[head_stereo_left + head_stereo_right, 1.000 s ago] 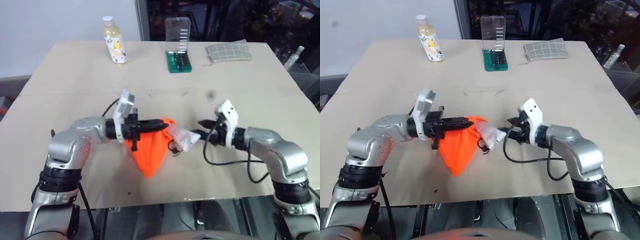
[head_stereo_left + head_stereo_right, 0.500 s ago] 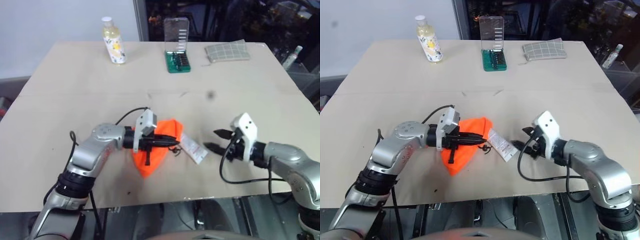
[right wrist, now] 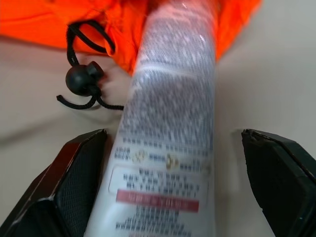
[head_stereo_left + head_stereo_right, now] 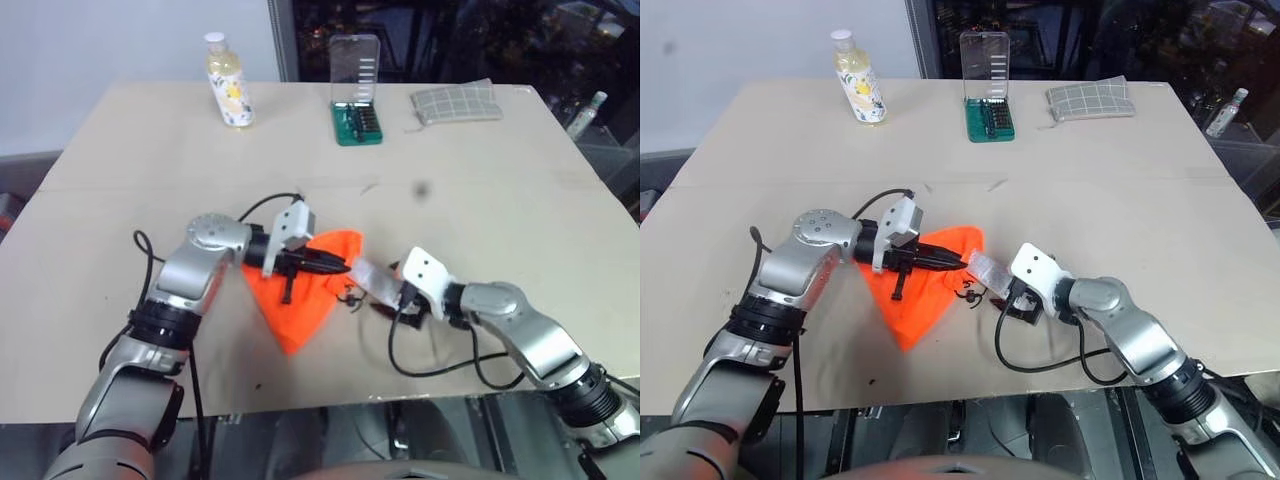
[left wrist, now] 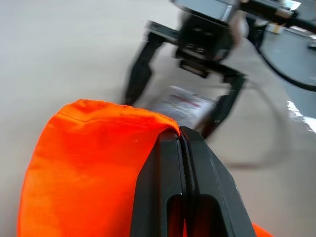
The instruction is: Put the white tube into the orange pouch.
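Left end effector point(image 4: 338, 266) pinches orange pouch point(image 4: 305, 297) rim. White tube point(image 4: 372, 280) lies on worktop point(image 4: 480, 170) at pouch mouth, between wide-open right end effector point(image 4: 392, 300) fingers. Insertion pending.

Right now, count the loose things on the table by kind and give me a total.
Pouches: 2, the orange pouch and a checked cloth pouch
Tubes: 1, the white tube
Bottles: 1, yellowish bottle
Screwdriver bit cases: 1, green
Total: 5

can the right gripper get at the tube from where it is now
Probably yes. The right gripper is open with a finger on each side of the tube, nothing between them. The tube's far end already sits in the pouch mouth, which the left gripper pinches.
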